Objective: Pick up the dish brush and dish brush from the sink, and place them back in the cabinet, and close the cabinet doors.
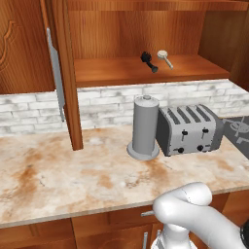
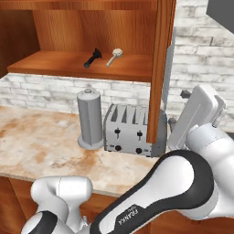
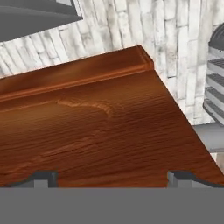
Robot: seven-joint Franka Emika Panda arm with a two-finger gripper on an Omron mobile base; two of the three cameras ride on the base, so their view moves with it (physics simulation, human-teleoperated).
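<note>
Both dish brushes lie on the cabinet shelf [image 1: 112,73]: the black stubby brush [image 1: 149,62] [image 2: 93,58] and, to its right, the cream-headed brush [image 1: 165,58] [image 2: 115,56]. The cabinet is open. Its left door [image 1: 73,97] stands out over the counter with its silver handle [image 1: 56,73]. The right door [image 2: 161,68] is seen edge-on. My gripper [image 2: 178,108] is open just right of that door, pointing at its outer face. In the hand view the carved door face [image 3: 109,113] lies close in front of the gripper [image 3: 111,179], with nothing held. The sink is out of view.
A grey paper towel holder [image 1: 145,127] [image 2: 90,119] and a silver toaster [image 1: 189,129] [image 2: 130,130] stand on the marble counter [image 1: 58,175] below the cabinet. A stove top [image 1: 238,127] lies at the right. A dark hood [image 3: 35,17] hangs near the door.
</note>
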